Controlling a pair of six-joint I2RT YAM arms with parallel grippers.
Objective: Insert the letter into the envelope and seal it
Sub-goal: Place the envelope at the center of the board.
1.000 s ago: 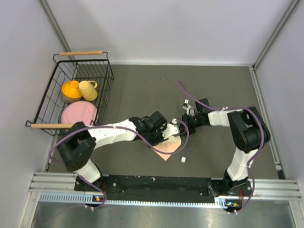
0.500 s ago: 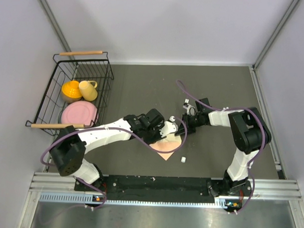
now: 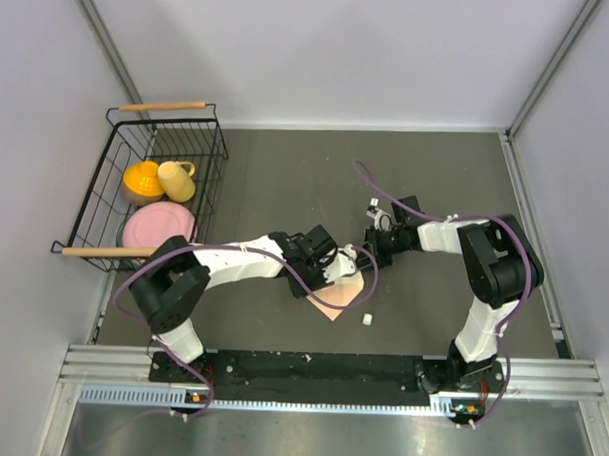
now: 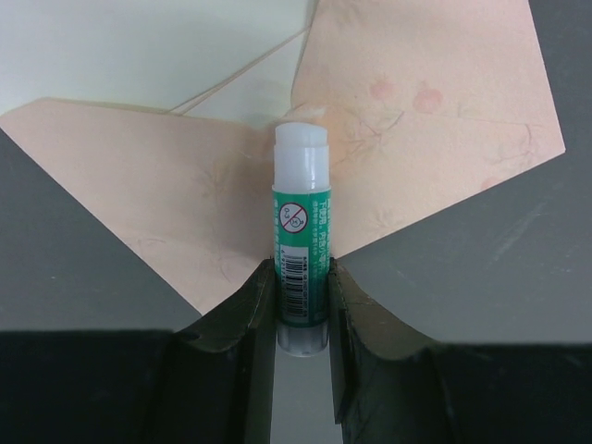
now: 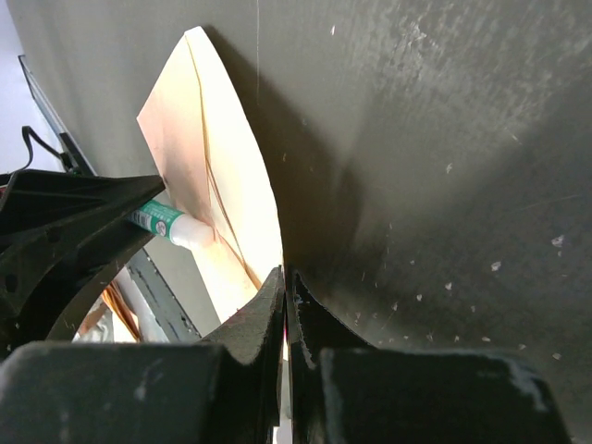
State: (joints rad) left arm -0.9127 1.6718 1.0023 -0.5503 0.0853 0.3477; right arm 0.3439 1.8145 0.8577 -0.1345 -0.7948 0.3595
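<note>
The peach envelope (image 3: 342, 295) lies flat near the table's front middle, its flap open (image 4: 157, 185). A pale sheet, the letter (image 4: 139, 55), shows at the envelope's mouth. My left gripper (image 4: 301, 270) is shut on a green-and-white glue stick (image 4: 301, 217), whose uncapped white tip rests on the peach paper at the fold. In the top view that gripper (image 3: 335, 261) sits over the envelope's far edge. My right gripper (image 5: 285, 274) is shut on the envelope's thin edge (image 5: 208, 148), just right of the left one (image 3: 370, 254).
A small white cap (image 3: 365, 317) lies on the table right of the envelope. A black wire basket (image 3: 211, 180) at the far left holds an orange bowl (image 3: 141, 178), a yellow cup (image 3: 176, 180) and a pink plate (image 3: 156, 226).
The left arm's elbow has swung and its wrist has shifted a little over the envelope, still holding the glue stick. The right arm has not moved.
</note>
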